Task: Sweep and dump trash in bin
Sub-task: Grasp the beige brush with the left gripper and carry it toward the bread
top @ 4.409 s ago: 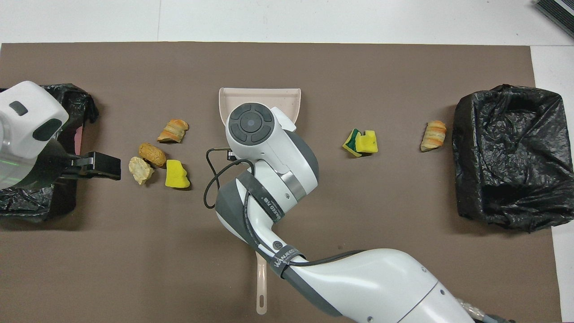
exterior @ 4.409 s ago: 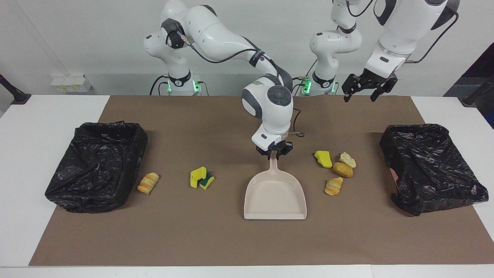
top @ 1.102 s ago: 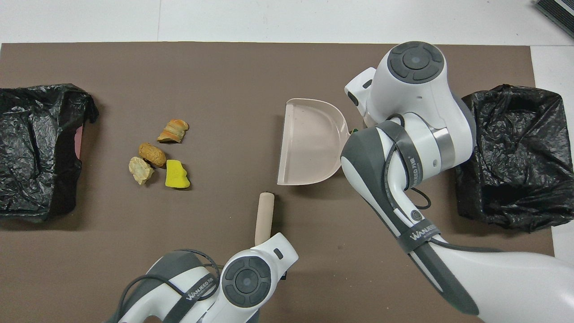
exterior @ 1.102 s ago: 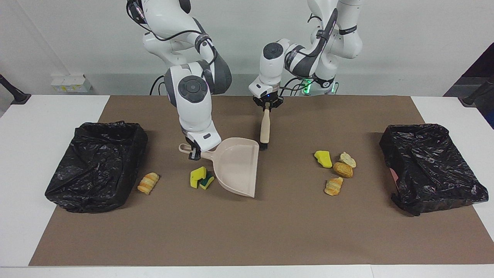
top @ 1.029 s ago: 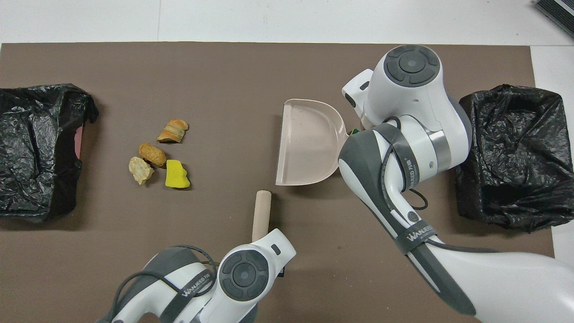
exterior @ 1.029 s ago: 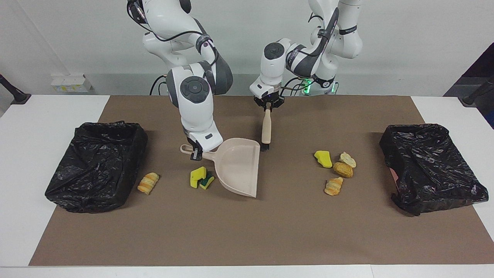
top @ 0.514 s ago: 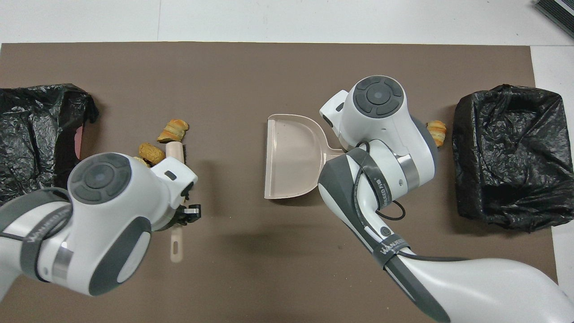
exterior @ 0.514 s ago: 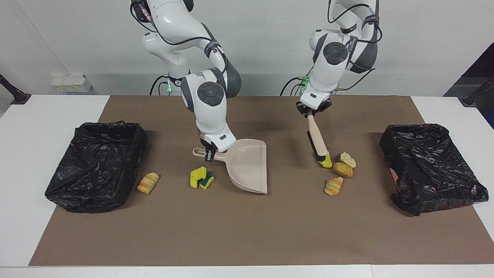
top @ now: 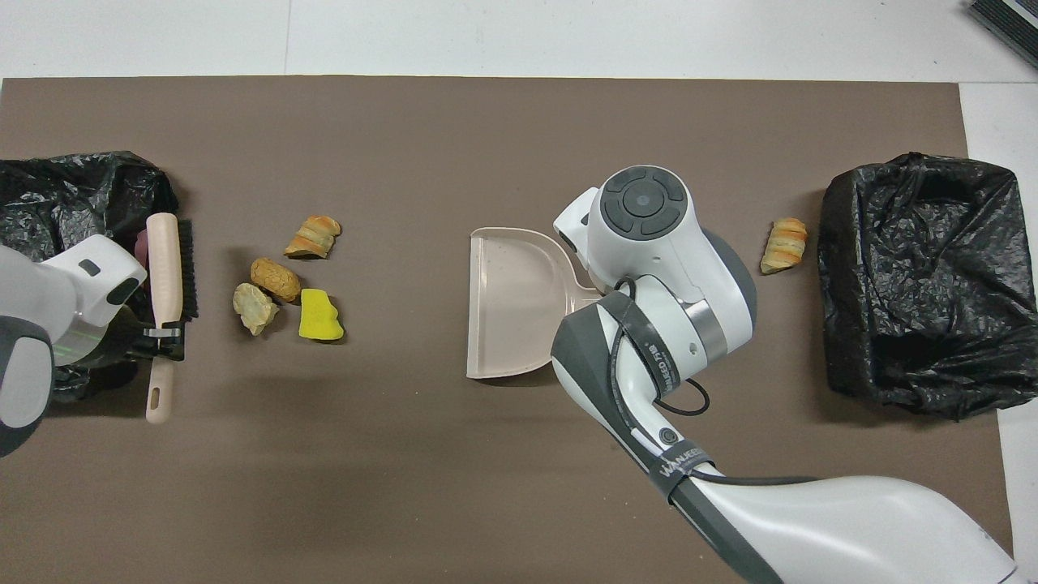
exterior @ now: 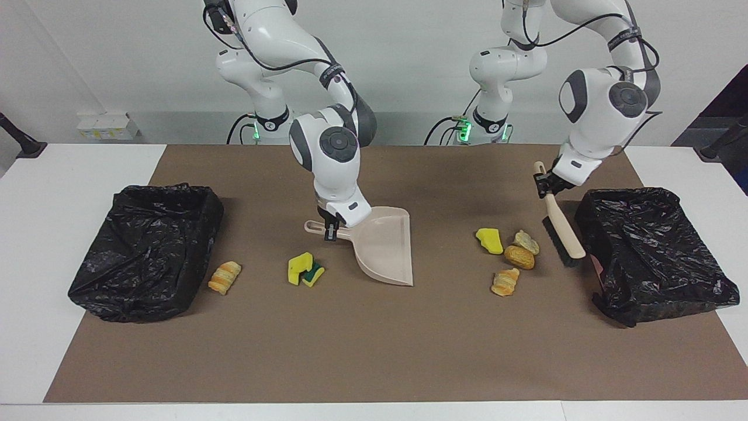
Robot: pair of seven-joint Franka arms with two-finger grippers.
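Left gripper (exterior: 547,188) clamps brush (exterior: 562,231) — right gripper (exterior: 331,229) grips dustpan (exterior: 385,248).

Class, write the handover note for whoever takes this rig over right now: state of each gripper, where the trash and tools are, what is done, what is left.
Left gripper: shut on the brush, held between the four-piece scrap cluster and the bin at the left arm's end.
Right gripper: shut on the dustpan handle, pan tilted mid-table, mouth toward the cluster.
Also loose: a yellow-and-green sponge beside the dustpan and a croissant piece near the second bin.
Done: both tools picked up.
Left: all sweeping and dumping; the dustpan is empty.
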